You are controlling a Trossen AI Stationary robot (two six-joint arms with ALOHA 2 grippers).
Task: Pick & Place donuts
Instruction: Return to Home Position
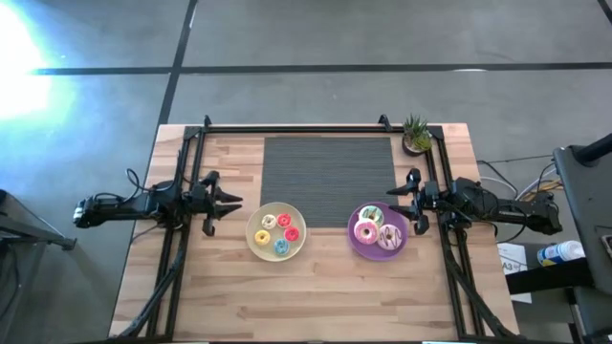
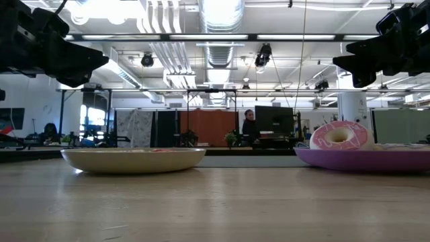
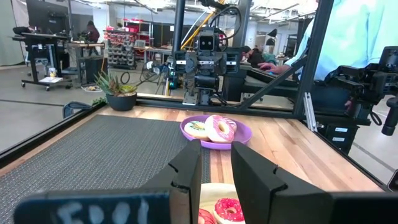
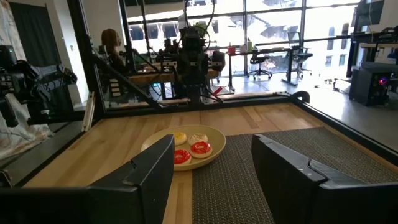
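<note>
Stock on your tabletop (image 1: 316,296), high view:

- Cream-yellow plate (image 1: 251,229), lower centre-left of the frame. You have five small donuts on it: yellow donut (image 1: 262,237), blue donut (image 1: 281,247), white donut (image 1: 269,222) and two red donuts, one at the plate's upper edge (image 1: 283,220) and one at its right (image 1: 292,233).
- Purple plate (image 1: 359,247), lower centre-right, well apart from the cream one. You have three larger donuts on it: pink donut (image 1: 365,231), pink-and-white donut (image 1: 390,237) and a pale donut with green icing (image 1: 372,215). They are crowded together.
- Dark ribbed mat (image 1: 328,167), upper centre, above both plates.
- Potted plant (image 1: 416,134), at the mat's upper right corner.
- Left end effector (image 1: 232,203), just left of the cream plate and raised off the wood. Your left wrist view shows its fingers a narrow gap apart and holding nothing.
- Right end effector (image 1: 394,201), at the upper right rim of the purple plate and also raised. Your right wrist view shows its fingers spread wide and holding nothing.
</note>
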